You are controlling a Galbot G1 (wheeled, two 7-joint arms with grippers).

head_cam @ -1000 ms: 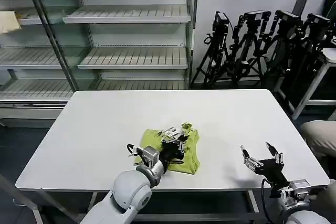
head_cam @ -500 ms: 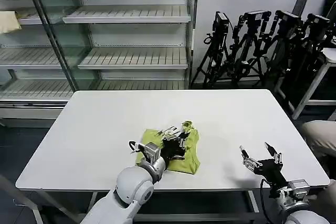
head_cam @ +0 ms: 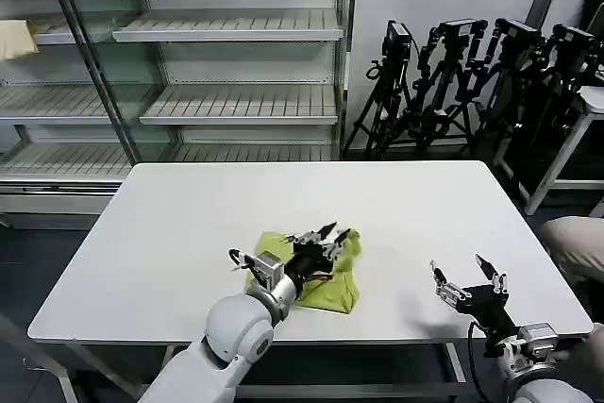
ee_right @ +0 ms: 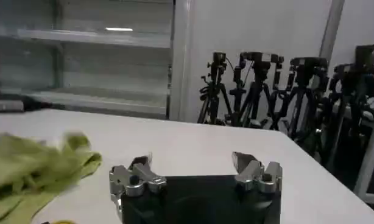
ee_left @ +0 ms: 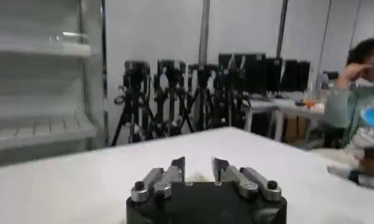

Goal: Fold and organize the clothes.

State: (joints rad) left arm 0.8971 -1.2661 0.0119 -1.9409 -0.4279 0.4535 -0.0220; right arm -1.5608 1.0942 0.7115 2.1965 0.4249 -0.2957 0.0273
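Note:
The clothes are a single lime T-shirt (head_cam: 335, 280), bunched in a loose heap near the front middle of the white table (head_cam: 170, 224). My left gripper (head_cam: 318, 235) hovers over the heap's far edge, open, with nothing between its fingers. The left wrist view shows that gripper (ee_left: 198, 165) with its jaws apart, looking out across the table. My right gripper (head_cam: 467, 276) waits open above the table's front right. Seen from the right wrist, the T-shirt (ee_right: 35, 170) lies off to one side of the open right gripper (ee_right: 192, 159).
Metal shelving (head_cam: 236, 106) stands behind the table. A row of camera tripods (head_cam: 472, 82) fills the back right. A person's knee (head_cam: 574, 243) shows at the right edge, close to the table's corner. Bare tabletop lies left and behind the shirt.
My left gripper has opened and let go of the shirt's raised edge, which has dropped onto the heap. The right arm has not moved.

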